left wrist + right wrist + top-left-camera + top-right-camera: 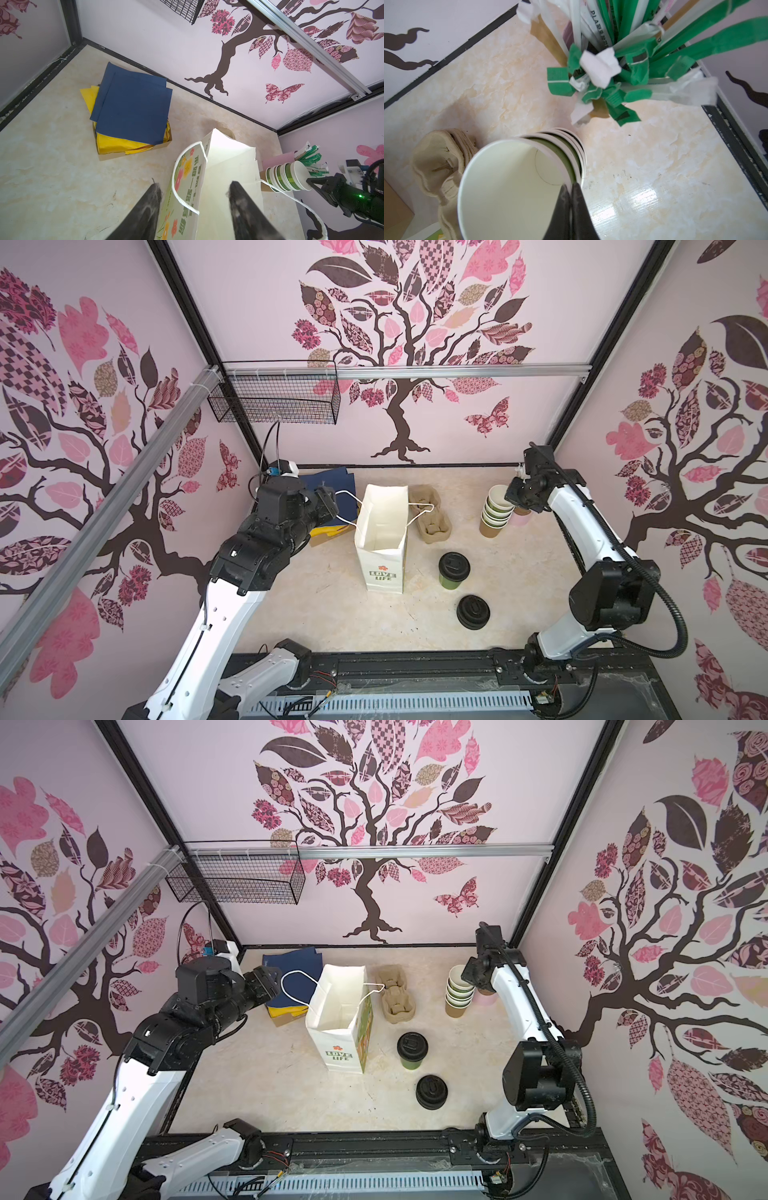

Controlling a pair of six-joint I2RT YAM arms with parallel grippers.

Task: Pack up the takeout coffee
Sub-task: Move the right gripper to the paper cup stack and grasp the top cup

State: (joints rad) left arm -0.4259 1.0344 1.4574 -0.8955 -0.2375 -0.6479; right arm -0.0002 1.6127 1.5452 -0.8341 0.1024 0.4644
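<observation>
One lidded green cup (454,570), one paper bag (374,562), one nested-cup stack (494,510); left jaws spread, right jaws pinching its top rim.

Olive-green cup (451,583), black lid (454,563); white bag (384,562), floral side; navy, yellow sheets (133,108).

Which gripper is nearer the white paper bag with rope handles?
Left. Left gripper open beside the bag; right gripper pinches the stacked lidless paper cups, farther off.
</observation>
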